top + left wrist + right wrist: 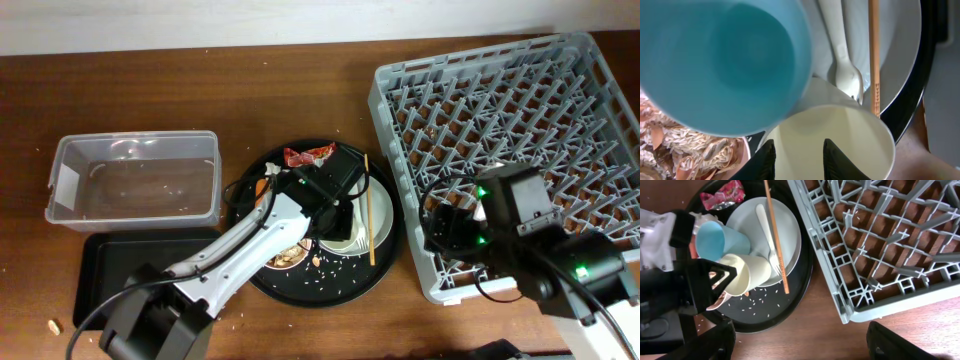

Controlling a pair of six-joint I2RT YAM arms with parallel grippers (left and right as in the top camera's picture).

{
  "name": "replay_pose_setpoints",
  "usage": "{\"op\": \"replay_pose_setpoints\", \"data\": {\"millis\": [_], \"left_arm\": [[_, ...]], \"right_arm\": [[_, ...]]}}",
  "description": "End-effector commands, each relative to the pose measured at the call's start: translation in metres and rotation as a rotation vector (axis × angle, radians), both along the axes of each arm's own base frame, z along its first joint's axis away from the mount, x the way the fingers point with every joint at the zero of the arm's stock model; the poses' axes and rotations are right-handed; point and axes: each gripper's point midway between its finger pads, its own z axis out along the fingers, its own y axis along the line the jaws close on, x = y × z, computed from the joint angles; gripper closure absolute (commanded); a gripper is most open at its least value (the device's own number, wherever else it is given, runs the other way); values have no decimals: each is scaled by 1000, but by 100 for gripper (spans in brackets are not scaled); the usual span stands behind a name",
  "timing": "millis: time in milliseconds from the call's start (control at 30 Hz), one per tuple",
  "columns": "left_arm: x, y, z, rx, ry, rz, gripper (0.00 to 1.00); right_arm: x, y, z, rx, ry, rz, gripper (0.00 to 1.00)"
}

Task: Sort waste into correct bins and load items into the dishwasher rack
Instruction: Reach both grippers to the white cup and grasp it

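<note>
My left gripper [800, 160] is open over the mouth of the small white cup [840, 135], with one finger inside it and one at its rim. The blue cup [720, 65] lies against it. The white fork [840, 55] and wooden chopstick [874, 55] lie on the pale plate [902, 60]. Rice-like scraps [680, 145] fill the bowl [285, 255]. The red wrapper [307, 155] and carrot stub [263, 187] lie at the round tray's far side. My right gripper [800, 347] is open and empty above the grey rack's [510, 120] left side.
The dishes sit on a big round black tray [385, 265] with loose rice grains. The clear tub [130, 180] stands at the left, with the shallow black tray [120, 265] in front of it. A scrap [52, 325] lies on the table near the front left.
</note>
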Motion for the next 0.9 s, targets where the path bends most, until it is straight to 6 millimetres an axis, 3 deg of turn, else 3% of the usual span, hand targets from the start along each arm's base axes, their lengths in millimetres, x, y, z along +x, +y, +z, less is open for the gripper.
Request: {"op": "replay_pose_setpoints", "data": {"millis": [0, 67, 133, 200, 267, 367, 400, 567, 600, 633, 667, 767, 867], "left_arm": [[5, 4, -3, 18, -2, 77, 69], [4, 0, -2, -1, 3, 73, 69], [5, -12, 16, -59, 4, 60, 69], [8, -6, 41, -51, -35, 68, 69], [5, 0, 47, -35, -43, 73, 68], [2, 11, 35, 12, -34, 108, 68], [-1, 22, 22, 53, -25, 156, 68], [-9, 25, -17, 41, -15, 160, 69], [-11, 24, -21, 32, -9, 158, 76], [-12, 21, -20, 15, 1, 153, 91], [-13, 19, -16, 1, 3, 150, 99], [-17, 8, 13, -97, -14, 113, 100], [-34, 4, 62, -224, -56, 26, 100]], "right_arm": [[4, -4, -1, -22, 3, -12, 16], [4, -4, 0, -22, 1, -12, 16], [4, -4, 0, -22, 2, -12, 16], [3, -5, -1, -24, 9, -12, 16], [1, -5, -2, -27, 15, -12, 15], [1, -5, -2, -27, 16, -12, 15], [1, -5, -2, -28, 19, -12, 16], [0, -6, -3, -29, 24, -12, 15], [-1, -6, -3, -30, 26, -12, 16], [-1, -6, -3, -30, 27, -12, 15], [-1, -6, -3, -30, 27, -12, 15], [-1, -6, -4, -31, 28, -12, 15], [-2, -6, -4, -35, 32, -6, 15]]}}
